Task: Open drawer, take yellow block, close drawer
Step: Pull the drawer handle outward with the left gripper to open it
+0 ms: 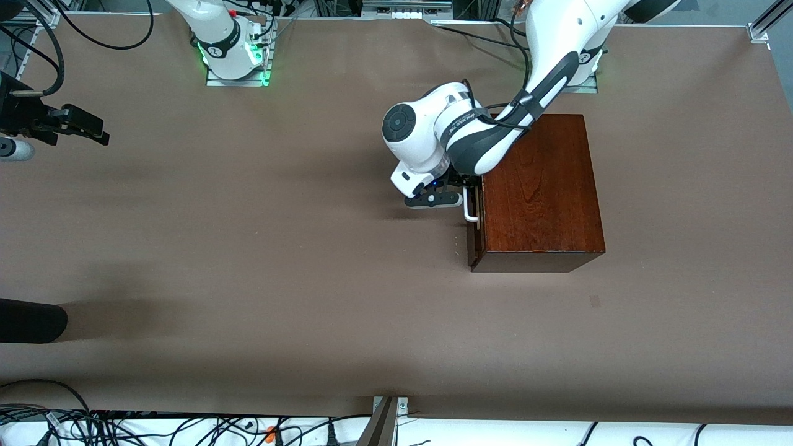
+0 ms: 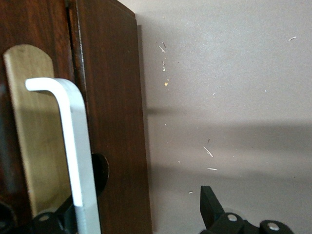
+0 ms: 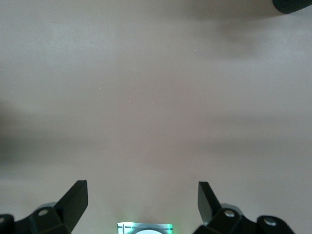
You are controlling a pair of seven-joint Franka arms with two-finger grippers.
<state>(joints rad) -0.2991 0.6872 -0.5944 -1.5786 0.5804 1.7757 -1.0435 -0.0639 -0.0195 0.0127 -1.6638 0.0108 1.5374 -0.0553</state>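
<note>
Drawer (image 1: 476, 226) front and its white bar handle (image 1: 469, 212) face the right arm's end of the desk (image 1: 248, 279), set in the glossy dark-wood box (image 1: 538, 189) that stands toward the left arm's end, close to the left arm's base. The drawer looks shut or nearly so, its dark front close against the box. The left gripper (image 1: 447, 193) is at the handle: in the left wrist view its fingers stand spread wide, one finger (image 2: 53, 219) by the white handle (image 2: 73, 146) against the drawer front (image 2: 114, 122), the other finger (image 2: 210, 202) out over bare desk, so the gripper is open and not clamped on anything. The yellow block is not visible in any view. The right gripper (image 3: 142, 200) waits, open, above bare desk near the right arm's end.
</note>
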